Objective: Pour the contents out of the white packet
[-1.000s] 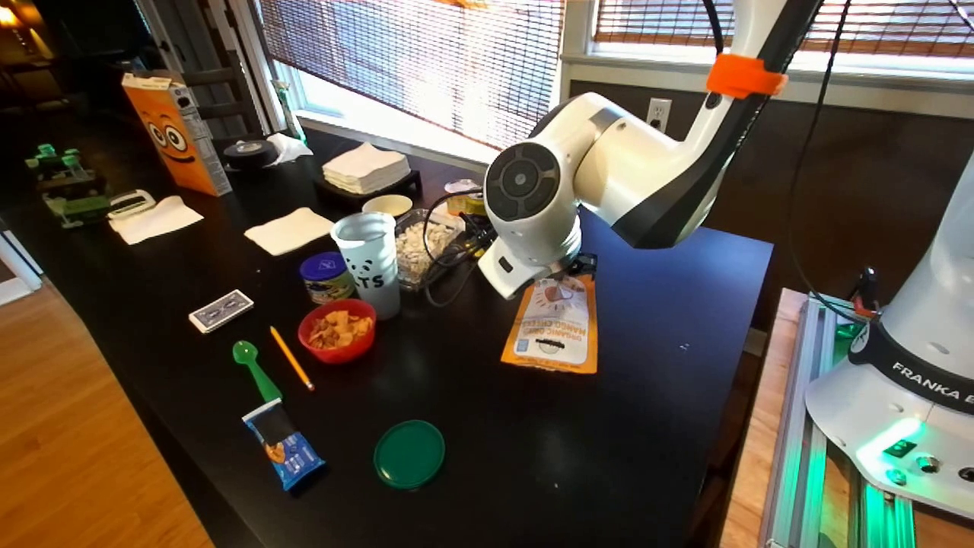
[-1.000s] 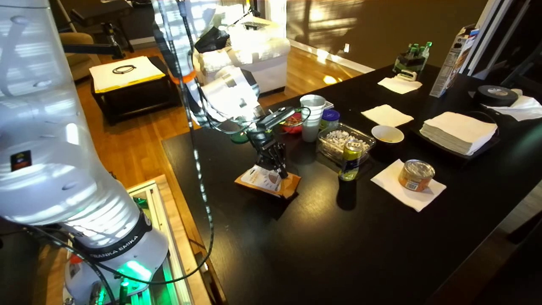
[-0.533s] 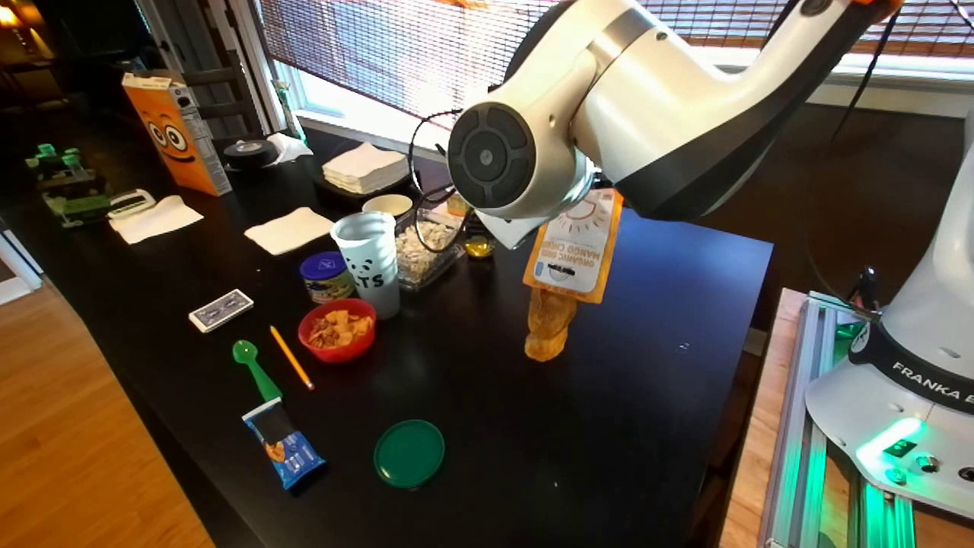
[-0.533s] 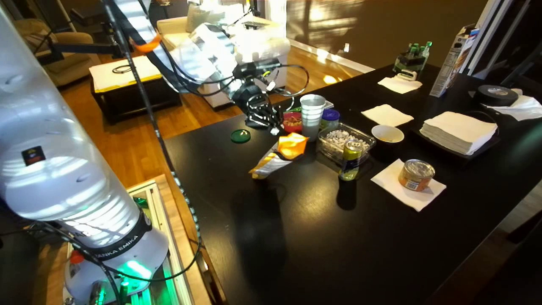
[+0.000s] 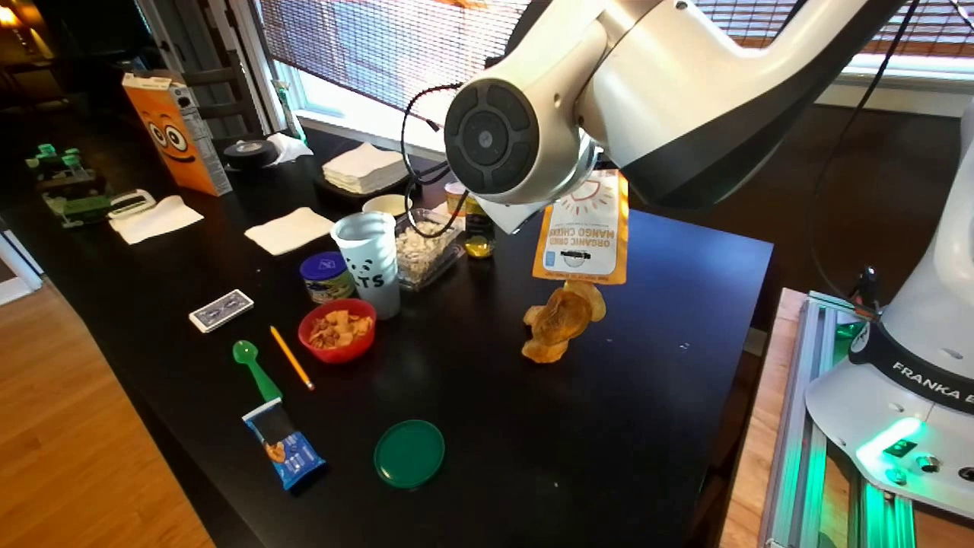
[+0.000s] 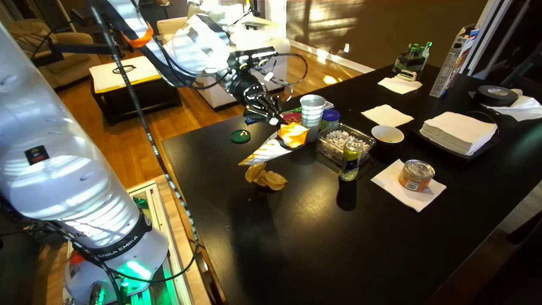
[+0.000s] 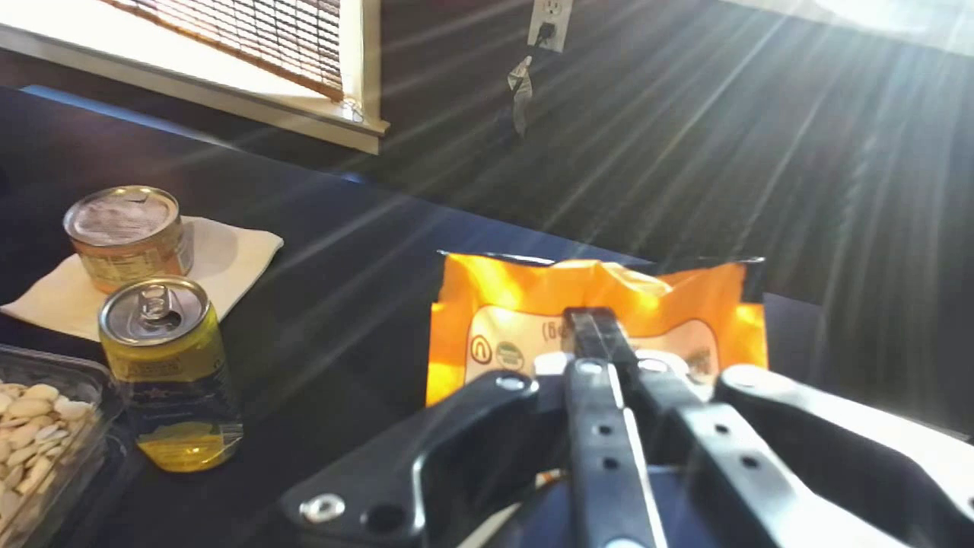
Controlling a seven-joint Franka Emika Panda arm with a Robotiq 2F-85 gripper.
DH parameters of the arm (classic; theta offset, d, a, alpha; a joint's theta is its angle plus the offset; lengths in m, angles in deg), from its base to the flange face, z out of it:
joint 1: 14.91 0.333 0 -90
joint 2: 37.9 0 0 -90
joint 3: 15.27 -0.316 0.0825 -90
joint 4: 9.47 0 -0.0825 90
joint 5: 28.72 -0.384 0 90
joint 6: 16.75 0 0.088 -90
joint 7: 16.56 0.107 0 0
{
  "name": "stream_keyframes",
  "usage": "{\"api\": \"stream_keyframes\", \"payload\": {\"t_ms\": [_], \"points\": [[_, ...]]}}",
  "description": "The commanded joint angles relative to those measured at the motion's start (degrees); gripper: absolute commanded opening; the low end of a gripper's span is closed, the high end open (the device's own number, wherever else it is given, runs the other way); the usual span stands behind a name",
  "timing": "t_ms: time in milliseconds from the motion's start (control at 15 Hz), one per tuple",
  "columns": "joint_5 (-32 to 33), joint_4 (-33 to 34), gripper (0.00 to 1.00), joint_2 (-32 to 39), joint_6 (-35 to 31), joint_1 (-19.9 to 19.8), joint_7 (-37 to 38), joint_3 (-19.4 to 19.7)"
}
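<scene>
The white and orange packet (image 5: pixel 584 236) hangs tilted above the dark table, its lower end pointing down toward the robot base side; it also shows in an exterior view (image 6: pixel 271 151) and the wrist view (image 7: pixel 494 285). My gripper (image 7: pixel 597 316) is shut on the packet's orange upper end; its fingertips are close together there. The gripper also shows in an exterior view (image 6: pixel 277 120). Several yellow-brown dried pieces (image 5: pixel 563 316) lie in a cluster just below the packet's lower end, also in an exterior view (image 6: pixel 266 178). The inside of the packet is hidden.
A red bowl (image 5: pixel 337 331), a white cup (image 5: pixel 370 266) and a clear tray of pale pieces (image 6: pixel 344 142) stand nearby. A yellow can (image 6: pixel 351 161) and a tin (image 6: pixel 416 175) on a napkin stand farther over. A green lid (image 5: pixel 409 454) lies near the front.
The packet has been lifted from low over the table and tipped so its lower end points down. Dried pieces have come out beneath it, with more showing now than half a second ago.
</scene>
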Motion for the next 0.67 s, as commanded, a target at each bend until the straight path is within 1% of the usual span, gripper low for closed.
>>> {"api": "stream_keyframes", "payload": {"t_ms": [0,400,600], "points": [[0.8,-1.2,0.00,-1.0,-1.7,-0.2,0.3,0.8],[0.1,-2.0,0.00,-2.9,0.2,-0.2,-0.2,1.3],[-0.1,-2.4,0.00,-3.9,2.8,-0.3,-0.3,1.6]]}}
